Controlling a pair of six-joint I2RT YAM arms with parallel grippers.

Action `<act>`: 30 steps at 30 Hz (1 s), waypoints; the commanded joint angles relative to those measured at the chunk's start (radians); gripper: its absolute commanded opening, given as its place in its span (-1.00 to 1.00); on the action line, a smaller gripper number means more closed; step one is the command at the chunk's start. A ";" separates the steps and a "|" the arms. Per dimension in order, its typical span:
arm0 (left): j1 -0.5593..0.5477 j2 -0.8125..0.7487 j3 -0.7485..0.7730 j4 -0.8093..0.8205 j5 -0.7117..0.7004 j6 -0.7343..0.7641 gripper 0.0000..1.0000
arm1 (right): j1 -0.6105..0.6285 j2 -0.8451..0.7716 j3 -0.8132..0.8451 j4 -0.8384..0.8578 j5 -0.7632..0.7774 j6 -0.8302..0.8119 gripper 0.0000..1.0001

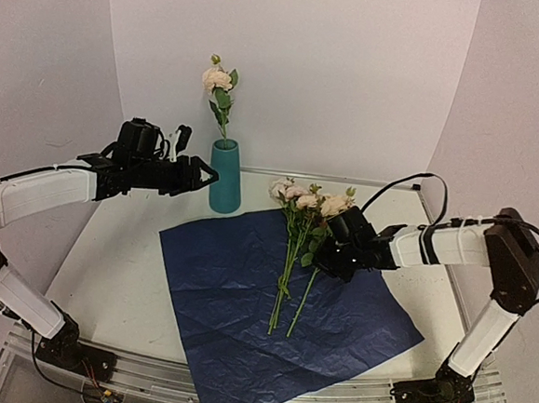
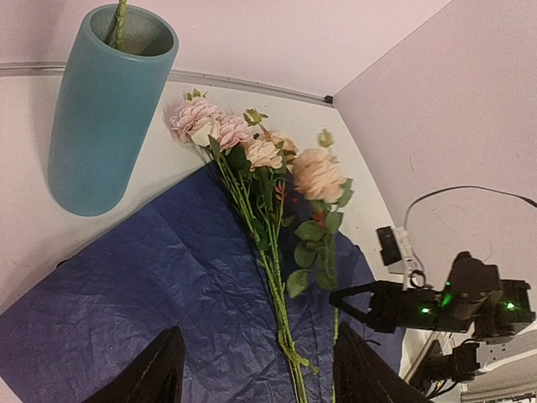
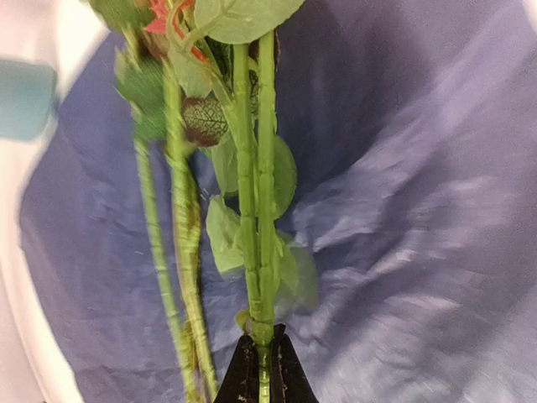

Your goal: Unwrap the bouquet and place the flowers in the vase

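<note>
The paper lies spread flat as a dark-blue crinkled sheet across the middle of the surface, its near corner at the near edge. The flowers lie on it right of centre. Their blooms are at the far side, just past the sheet's far edge, and their stems run toward the near side.

The right gripper is down at the right side of the bunch, pressed together on green stems partway along. In the right wrist view its fingers pinch what looks like two stems side by side, while other stems lie just to the left, outside the grip.

The vase stands upright on the surface beyond the sheet's far left corner, with one flower standing in it. The left gripper hovers just left of the vase, about level with its middle. Its jaws are spread and hold nothing.
</note>
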 commanded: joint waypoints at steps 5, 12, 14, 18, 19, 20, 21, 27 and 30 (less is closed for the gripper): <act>0.002 -0.023 0.006 0.011 0.017 -0.003 0.25 | -0.001 -0.243 -0.069 -0.071 0.189 -0.015 -1.00; -0.035 0.013 0.047 0.046 0.124 -0.064 0.26 | -0.001 -0.411 -0.104 0.165 0.019 -0.348 -1.00; -0.080 0.027 0.071 0.069 0.141 -0.082 0.26 | -0.001 -0.434 -0.095 0.201 -0.049 -0.419 -1.00; -0.164 0.043 0.123 0.120 0.149 -0.113 0.26 | -0.001 -0.442 -0.059 0.255 -0.238 -0.514 -0.99; -0.185 0.044 0.133 0.139 0.148 -0.116 0.26 | -0.001 -0.441 -0.056 0.272 -0.276 -0.517 -0.98; -0.205 0.044 0.142 0.157 0.146 -0.118 0.26 | -0.001 -0.439 -0.052 0.288 -0.313 -0.520 -0.98; -0.220 0.045 0.150 0.171 0.142 -0.119 0.26 | -0.001 -0.435 -0.049 0.303 -0.342 -0.518 -0.97; -0.285 0.089 0.192 0.213 0.122 -0.093 0.26 | 0.000 -0.406 -0.033 0.378 -0.460 -0.493 -0.98; -0.307 0.127 0.214 0.218 0.117 -0.093 0.24 | 0.000 -0.396 -0.028 0.410 -0.501 -0.480 -0.98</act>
